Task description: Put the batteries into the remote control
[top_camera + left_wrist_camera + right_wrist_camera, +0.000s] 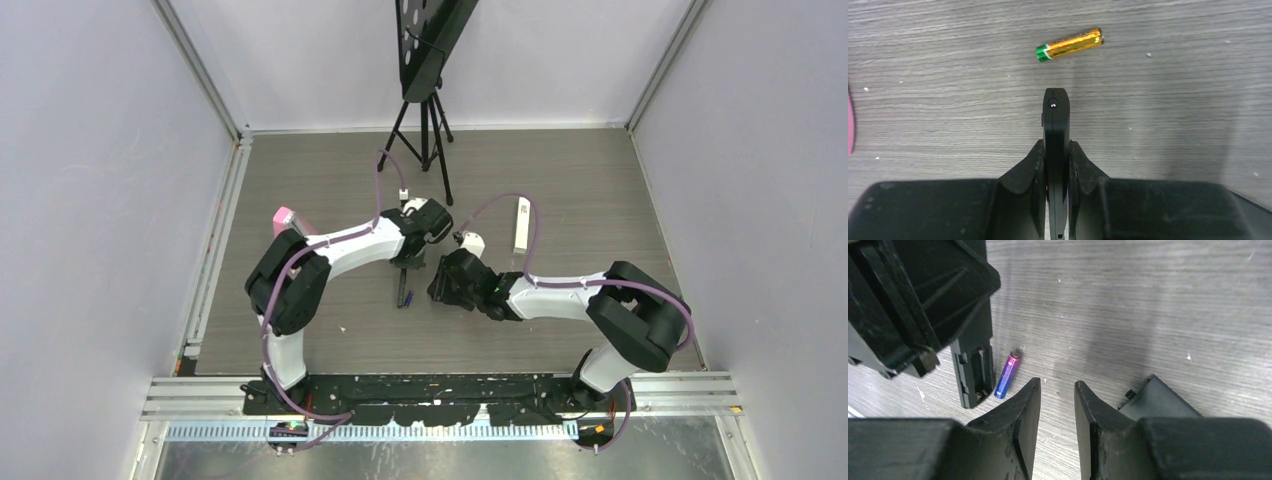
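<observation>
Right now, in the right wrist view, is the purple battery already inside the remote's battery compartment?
No, the purple battery lies on the table beside the remote's open compartment, which looks empty.

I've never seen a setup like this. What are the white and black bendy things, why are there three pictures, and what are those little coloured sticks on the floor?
Those are two robot arms bolted at the near edge of a wood-grain table, each ending in a two-finger gripper. The wide picture looks down from above; the other two come from small cameras on each wrist. The left gripper is shut on a black remote control, held on edge; its open, empty battery bay shows in the right wrist view. The right gripper holds nothing, its fingers a little apart. The sticks are batteries: an orange-yellow battery and a purple battery lie loose on the table.
</observation>
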{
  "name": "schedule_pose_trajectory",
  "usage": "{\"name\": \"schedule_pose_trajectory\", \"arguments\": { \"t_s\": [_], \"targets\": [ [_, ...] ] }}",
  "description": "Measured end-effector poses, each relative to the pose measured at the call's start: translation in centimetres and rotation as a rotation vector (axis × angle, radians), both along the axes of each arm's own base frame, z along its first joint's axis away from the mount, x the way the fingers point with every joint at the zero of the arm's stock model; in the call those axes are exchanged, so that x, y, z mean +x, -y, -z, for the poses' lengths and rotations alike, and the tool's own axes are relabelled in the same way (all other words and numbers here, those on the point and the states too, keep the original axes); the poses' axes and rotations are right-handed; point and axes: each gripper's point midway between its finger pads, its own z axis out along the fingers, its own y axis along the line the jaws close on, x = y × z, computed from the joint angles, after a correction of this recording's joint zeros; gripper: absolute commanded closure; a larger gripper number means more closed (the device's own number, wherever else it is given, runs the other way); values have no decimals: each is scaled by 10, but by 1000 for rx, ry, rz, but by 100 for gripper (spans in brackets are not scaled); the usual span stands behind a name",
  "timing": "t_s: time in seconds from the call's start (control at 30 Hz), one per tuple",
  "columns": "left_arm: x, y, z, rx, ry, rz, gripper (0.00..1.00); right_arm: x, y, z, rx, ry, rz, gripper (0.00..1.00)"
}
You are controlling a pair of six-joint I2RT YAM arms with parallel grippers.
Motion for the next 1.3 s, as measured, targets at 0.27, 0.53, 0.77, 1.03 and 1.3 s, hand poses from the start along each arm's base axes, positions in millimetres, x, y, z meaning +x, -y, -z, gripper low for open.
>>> {"name": "schedule_pose_trajectory", "arguments": {
  "t_s": [0.27,0.53,0.77,1.03,1.3],
  "targets": [
    [8,-17,-5,117,45,-29,100,-13,-10,8,85,-80,1,58],
    [11,-33,-22,92,72,-46,100,-22,-17,7,-13,-152,27,57],
    [24,-52,-70,-23,171,-89,100,-38,-30,-3,-246,-147,11,61],
    [30,-82,-63,-65,162,-146,100,-51,-11,21,-524,-139,36,59],
    [30,-90,-57,-97,145,-161,100,-48,-2,18,-582,-122,76,62]
  ]
}}
